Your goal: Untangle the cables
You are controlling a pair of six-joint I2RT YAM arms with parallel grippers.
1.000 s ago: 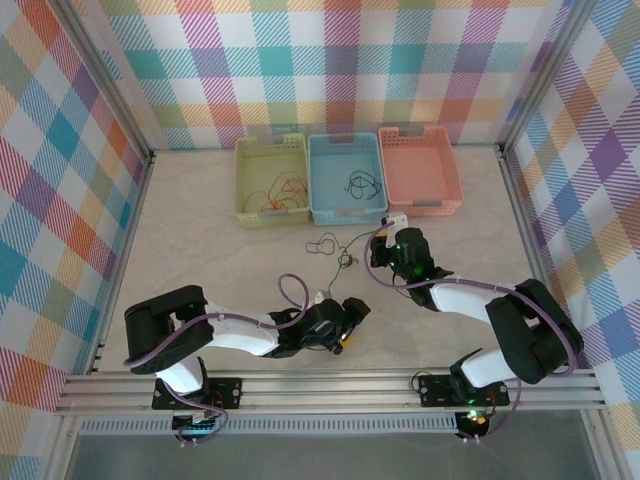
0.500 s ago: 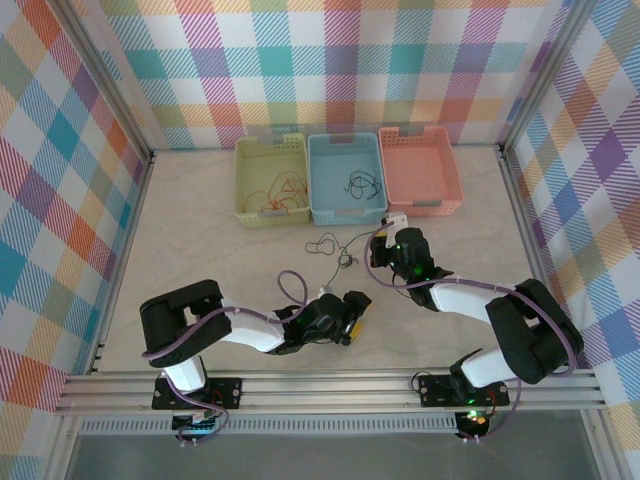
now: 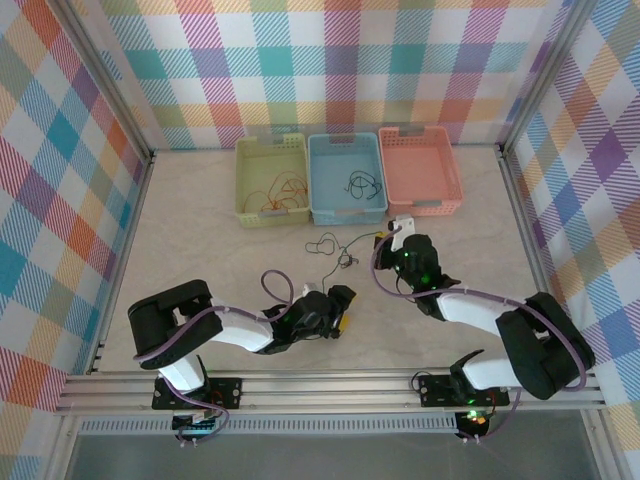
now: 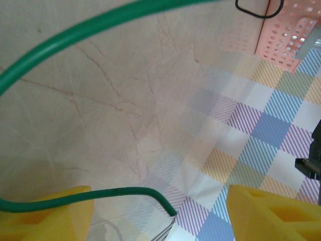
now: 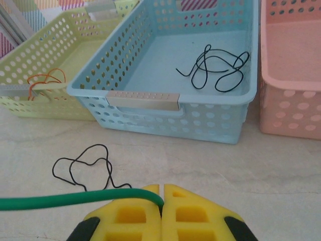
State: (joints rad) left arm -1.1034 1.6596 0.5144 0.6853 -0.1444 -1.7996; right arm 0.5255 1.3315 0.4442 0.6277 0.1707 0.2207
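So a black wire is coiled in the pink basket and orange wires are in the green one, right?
Not quite. The coiled black wire lies in the blue basket, not the pink basket, as the right wrist view shows. The orange wires are indeed in the green basket.

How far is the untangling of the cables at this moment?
Done: orange cables lie in the green basket, and one black cable in the blue basket. In hand: the right gripper is shut on the green cable; the left gripper is open near it. Left: this green cable and a second black cable on the table.
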